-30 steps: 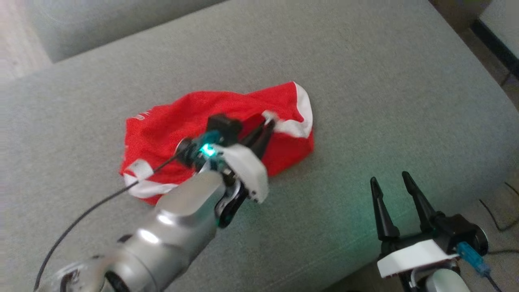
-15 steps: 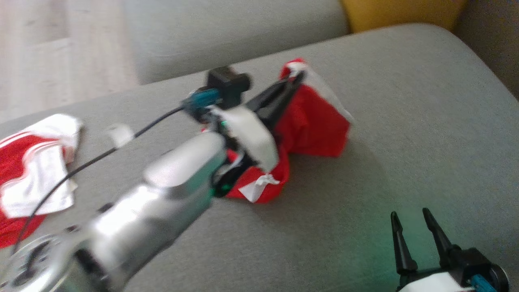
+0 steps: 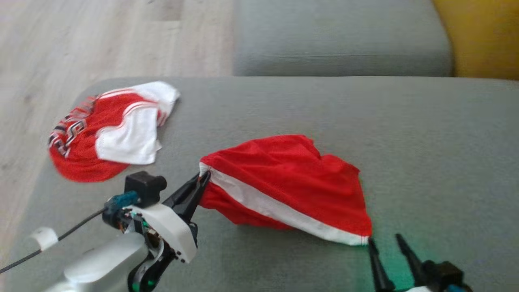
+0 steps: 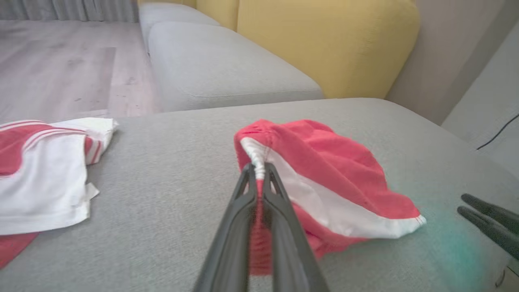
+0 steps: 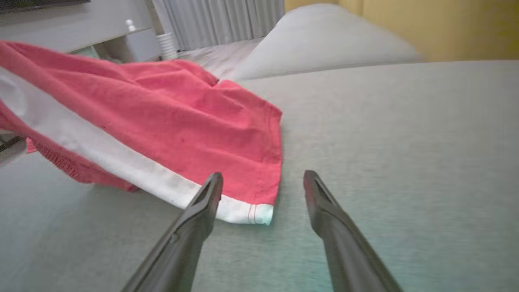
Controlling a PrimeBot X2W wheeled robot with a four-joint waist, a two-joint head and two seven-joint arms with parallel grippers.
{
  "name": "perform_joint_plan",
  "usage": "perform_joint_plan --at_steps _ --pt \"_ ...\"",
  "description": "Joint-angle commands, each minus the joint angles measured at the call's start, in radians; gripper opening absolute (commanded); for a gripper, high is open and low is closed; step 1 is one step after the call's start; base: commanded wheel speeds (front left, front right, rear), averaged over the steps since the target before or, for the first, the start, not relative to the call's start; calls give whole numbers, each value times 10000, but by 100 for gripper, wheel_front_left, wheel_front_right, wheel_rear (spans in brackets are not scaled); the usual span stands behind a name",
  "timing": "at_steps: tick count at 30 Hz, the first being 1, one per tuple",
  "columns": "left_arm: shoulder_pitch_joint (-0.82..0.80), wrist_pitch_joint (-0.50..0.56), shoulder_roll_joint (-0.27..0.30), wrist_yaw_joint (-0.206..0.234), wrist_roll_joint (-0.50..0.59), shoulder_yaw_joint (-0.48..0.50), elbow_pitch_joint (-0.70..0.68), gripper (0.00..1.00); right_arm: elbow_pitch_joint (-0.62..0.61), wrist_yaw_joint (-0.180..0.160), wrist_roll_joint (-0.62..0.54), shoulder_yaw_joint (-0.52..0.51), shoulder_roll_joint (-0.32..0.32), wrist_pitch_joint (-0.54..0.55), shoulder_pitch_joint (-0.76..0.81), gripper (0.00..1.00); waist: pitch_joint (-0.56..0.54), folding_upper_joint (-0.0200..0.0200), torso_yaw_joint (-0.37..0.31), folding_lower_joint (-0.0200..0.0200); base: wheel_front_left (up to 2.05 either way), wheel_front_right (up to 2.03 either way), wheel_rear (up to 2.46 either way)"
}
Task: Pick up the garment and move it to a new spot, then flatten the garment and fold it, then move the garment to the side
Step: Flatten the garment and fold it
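Your left tool [image 3: 204,178] is pinched fully together on a bunched bit of the white-striped edge at the left end of the red shorts [image 3: 284,178]. Its pale forearm enters from the lower left of the head view, angled up and to the right, low over the grey sofa seat [image 3: 425,142]. The shorts lie spread near the middle of that seat, the gripped end raised a little off the fabric. Your right tool [image 3: 384,240] stands with its fingers spread wide and nothing between them, pointing up the head view. Its tips are just beside the shorts' lower right corner; you cannot tell whether they touch. A second red-and-white garment [image 3: 109,134] lies well apart, at the seat's left end.
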Motion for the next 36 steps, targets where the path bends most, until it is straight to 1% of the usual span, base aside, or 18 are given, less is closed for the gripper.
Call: perform_joint_plan --at_steps 1,2,3,7,12,13,14,15,16,17,18,24,27,29,30,31,36 --pt "-433 -192 355 120 71 582 -323 0 -8 67 208 511 -255 -63 -640 100 225 0 574 1 0 0 0" --pt "-410 -219 405 174 77 602 -407 0 199 67 268 727 -387 -63 -718 100 280 0 674 1 0 0 0" --pt "-410 -219 405 174 77 602 -407 0 199 67 268 727 -387 -63 -718 100 280 0 674 1 0 0 0" --pt "-444 -341 464 333 186 664 -563 0 1086 67 529 1413 -720 -63 -967 100 468 0 931 1 0 0 0" --pt "-450 -417 452 404 191 724 -629 0 1770 67 742 1888 -791 -63 -1280 100 537 0 988 1 0 0 0" --pt "-451 -422 454 409 188 731 -636 0 1874 67 762 1971 -799 -63 -1324 96 539 0 988 1 0 0 0" --pt "-452 -426 456 412 186 735 -642 0 1949 67 773 2046 -803 -63 -1361 78 539 0 982 1 0 0 0" --pt "-453 -430 459 416 184 740 -651 0 1999 67 792 2095 -809 -63 -1393 48 538 0 974 1 0 0 0" --pt "-454 -436 460 418 179 747 -659 0 2028 67 811 2136 -819 -63 -1419 35 534 0 962 1 0 0 0" --pt "-449 -443 462 420 171 754 -666 0 2050 67 825 2176 -831 -63 -1434 12 525 0 945 1 0 0 0" --pt "-440 -451 467 422 162 761 -669 0 2071 67 830 2226 -846 -63 -1447 0 513 0 920 1 0 0 0" --pt "-384 -596 507 422 135 882 -674 0 1728 67 757 2213 -916 -63 -1490 0 346 0 694 1 0 0 0" --pt "-429 -694 554 415 185 993 -744 0 1228 67 704 2044 -912 -63 -1529 0 223 0 560 1 0 0 0" --pt "-519 -761 588 393 249 1096 -872 0 678 67 711 1790 -889 -63 -1559 0 145 0 453 1 0 0 0" --pt "-677 -822 630 324 353 1210 -1084 0 21 67 910 1445 -796 -63 -1590 0 86 0 318 1 0 0 0" --pt "-767 -844 665 272 406 1265 -1199 0 -328 67 1034 1307 -765 -63 -1634 0 54 0 235 1 0 0 0" --pt "-1442 -932 844 156 742 1678 -1822 0 -2075 67 1280 527 -852 -63 -2130 0 -56 0 -228 1 0 0 0"
